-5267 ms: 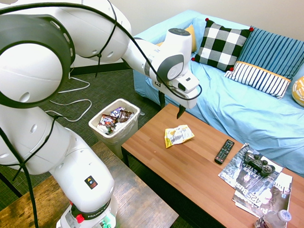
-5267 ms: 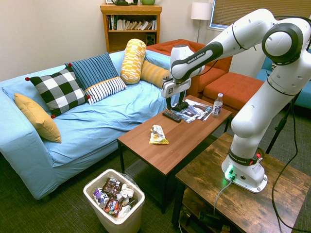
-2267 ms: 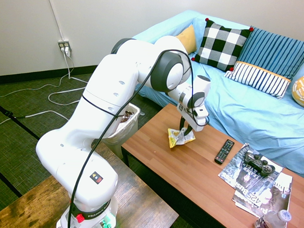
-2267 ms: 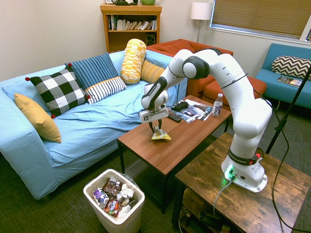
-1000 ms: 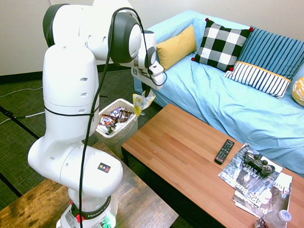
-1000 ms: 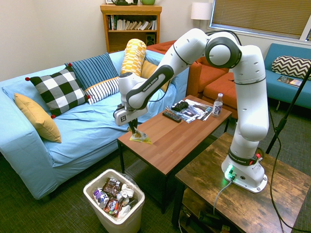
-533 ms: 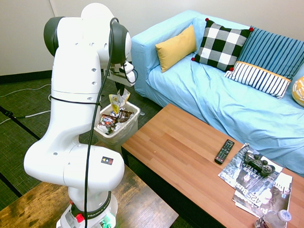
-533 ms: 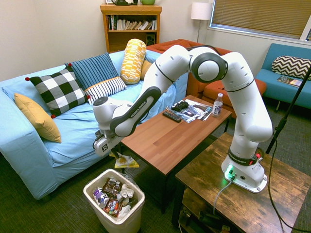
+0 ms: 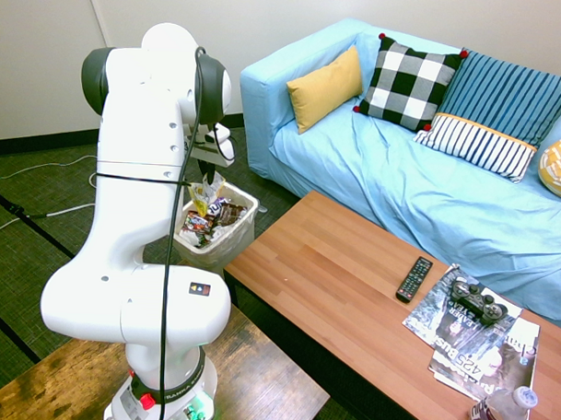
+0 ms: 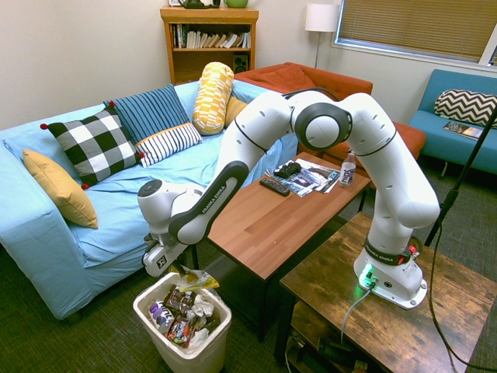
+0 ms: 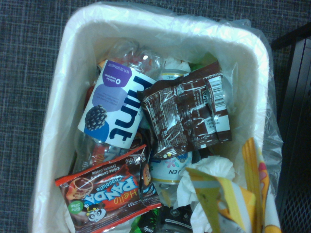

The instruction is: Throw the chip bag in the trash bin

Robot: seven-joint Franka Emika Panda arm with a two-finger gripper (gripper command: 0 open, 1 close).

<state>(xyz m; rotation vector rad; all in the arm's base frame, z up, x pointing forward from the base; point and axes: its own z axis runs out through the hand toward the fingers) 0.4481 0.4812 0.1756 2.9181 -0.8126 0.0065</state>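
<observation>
Over the carpeted floor's trash bin (image 10: 183,340), the gripper (image 10: 181,272) seemingly pinches the chip bag (image 10: 197,279).

**Bag leaves table, hangs over bin**

The chip bag (image 10: 196,280) no longer lies on the coffee table (image 10: 264,225); that spot, centre of the second exterior view, now shows bare wood. The gripper (image 10: 180,272), earlier open above the tabletop, is now clamped on the bag. The arm has swung off the table to the lower left of that view and come down, so the bag now dangles just above the open top of the trash bin (image 10: 167,351).
</observation>
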